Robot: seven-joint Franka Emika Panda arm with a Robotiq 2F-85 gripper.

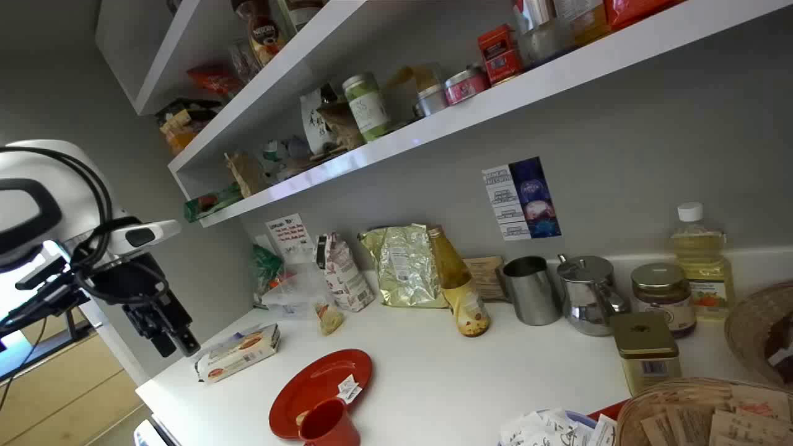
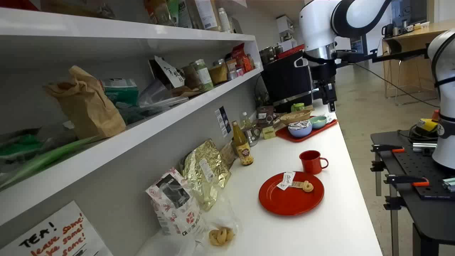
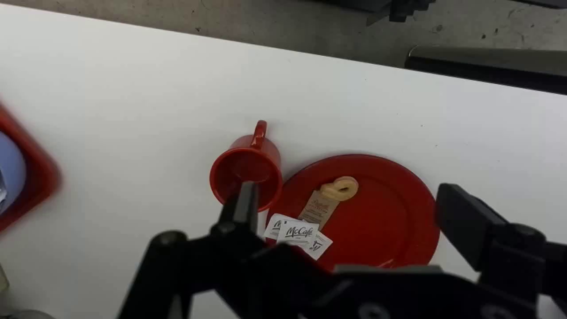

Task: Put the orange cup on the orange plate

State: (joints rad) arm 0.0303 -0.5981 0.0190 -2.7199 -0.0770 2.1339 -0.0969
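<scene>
fingers (image 3: 463, 226) spread wide, packets (image 3: 297, 231) and a ring-shaped snack (image 3: 340, 195) on the plate (image 3: 381, 212), cup (image 2: 311, 165) just beside, partly behind a fingertip (image 3: 246, 204) in wrist view

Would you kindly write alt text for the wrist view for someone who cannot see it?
An open black gripper hangs above a white counter where a red-orange cup stands beside a red-orange plate. The plate holds small packets, one reading McCafé, and a pale ring-shaped piece.

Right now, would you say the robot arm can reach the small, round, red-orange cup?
Probably yes: its black pincer is open and nothing covers the cup, though the round red-orange plate beside it may crowd one side.
</scene>
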